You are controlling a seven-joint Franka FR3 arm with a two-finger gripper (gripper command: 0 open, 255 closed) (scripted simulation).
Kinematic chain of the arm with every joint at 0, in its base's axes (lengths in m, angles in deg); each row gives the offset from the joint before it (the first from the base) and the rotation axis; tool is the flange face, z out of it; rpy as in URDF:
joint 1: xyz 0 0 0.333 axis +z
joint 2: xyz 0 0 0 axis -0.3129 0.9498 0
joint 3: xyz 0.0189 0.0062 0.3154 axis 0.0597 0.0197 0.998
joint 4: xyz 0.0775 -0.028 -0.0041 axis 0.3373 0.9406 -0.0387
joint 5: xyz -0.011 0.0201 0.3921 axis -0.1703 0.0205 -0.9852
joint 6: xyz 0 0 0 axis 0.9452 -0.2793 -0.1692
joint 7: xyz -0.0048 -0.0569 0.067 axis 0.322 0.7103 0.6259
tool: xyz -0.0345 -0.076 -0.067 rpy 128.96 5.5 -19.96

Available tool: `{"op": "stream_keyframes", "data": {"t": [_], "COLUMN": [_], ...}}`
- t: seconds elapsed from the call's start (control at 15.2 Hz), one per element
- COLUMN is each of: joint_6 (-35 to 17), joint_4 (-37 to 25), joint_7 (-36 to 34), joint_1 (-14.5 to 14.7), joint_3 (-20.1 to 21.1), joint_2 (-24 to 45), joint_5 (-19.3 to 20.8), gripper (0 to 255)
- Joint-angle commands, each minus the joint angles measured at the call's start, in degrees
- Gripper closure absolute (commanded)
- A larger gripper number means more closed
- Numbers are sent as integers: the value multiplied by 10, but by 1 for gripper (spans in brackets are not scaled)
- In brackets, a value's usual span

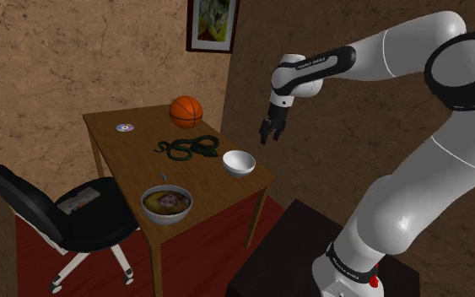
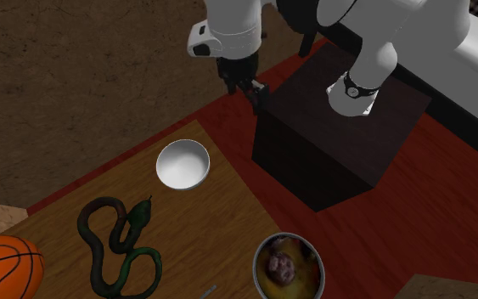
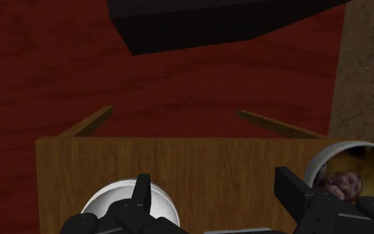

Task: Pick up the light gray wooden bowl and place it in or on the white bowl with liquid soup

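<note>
A pale grey, empty bowl (image 1: 239,162) (image 2: 182,164) (image 3: 127,205) sits near the table's edge closest to the arm. The soup bowl (image 1: 166,204) (image 2: 288,267) (image 3: 349,171), light-rimmed with brownish contents, stands at the table's front corner in the shoulder view. My black gripper (image 1: 271,133) (image 2: 244,87) (image 3: 215,199) hangs open in the air above and beside the pale bowl, off the table's edge, with nothing between its fingers. In the wrist view the pale bowl lies behind one finger and the soup bowl beyond the other.
On the wooden table (image 1: 134,160) lie a green-black toy snake (image 1: 186,148) (image 2: 118,246), an orange basketball (image 1: 186,110) (image 2: 3,267) and a small disc (image 1: 125,128). A black office chair (image 1: 67,211) stands at the shoulder view's left. The dark stand (image 2: 334,127) is close by.
</note>
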Motion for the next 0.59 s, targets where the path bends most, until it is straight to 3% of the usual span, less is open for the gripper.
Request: {"op": "stream_keyframes", "data": {"t": [0.0,0.53], "joint_6": [-20,-60], "joint_4": [-25,-145], "joint_7": [32,141], "joint_1": [-3,-34], "joint_3": [-15,-28], "joint_2": [50,242], "joint_5": [-18,-113], "gripper": [0,0]}}
